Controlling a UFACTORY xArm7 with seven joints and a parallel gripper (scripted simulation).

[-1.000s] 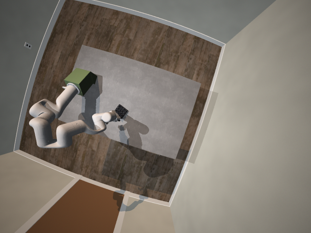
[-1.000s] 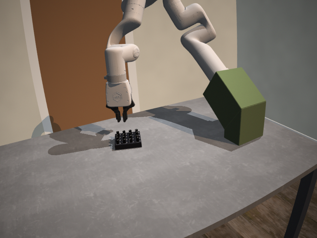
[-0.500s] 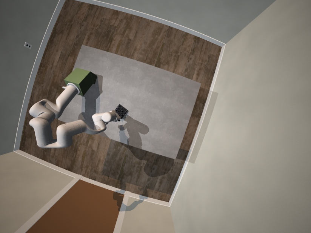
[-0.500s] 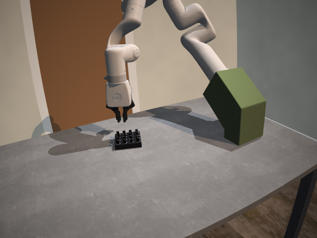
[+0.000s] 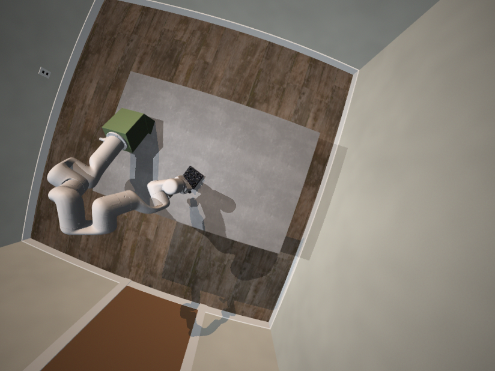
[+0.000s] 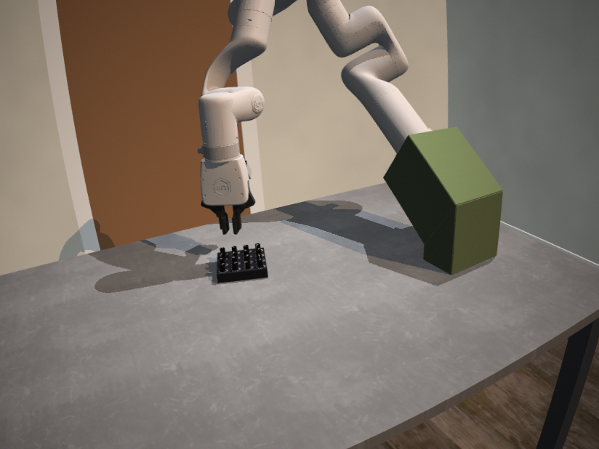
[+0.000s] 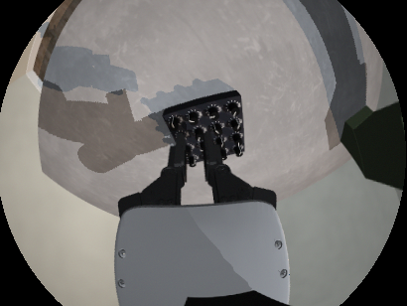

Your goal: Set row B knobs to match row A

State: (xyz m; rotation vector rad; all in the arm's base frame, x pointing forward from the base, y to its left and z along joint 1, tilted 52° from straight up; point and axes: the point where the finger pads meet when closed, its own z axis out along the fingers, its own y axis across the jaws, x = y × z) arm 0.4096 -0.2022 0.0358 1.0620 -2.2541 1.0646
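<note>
The black knob box (image 5: 192, 178) (image 6: 241, 276) (image 7: 204, 105) stands on its feet on the grey table (image 5: 247, 159) (image 6: 290, 362), with its rows of small black knobs upright. The knob lines and printed names are too small to read in any view. My gripper (image 6: 230, 230) (image 7: 194, 142) (image 5: 187, 189) points straight down and hangs a short way above the box, over its far left edge in the exterior view. Its fingers stand a narrow gap apart with nothing between them and touch no knob.
The green block (image 5: 124, 124) (image 6: 449, 203) (image 7: 370, 141) that carries the arm's base stands at the table's right end in the exterior view. The arm's elbow reaches out past the table edge over the wooden floor (image 5: 199, 51).
</note>
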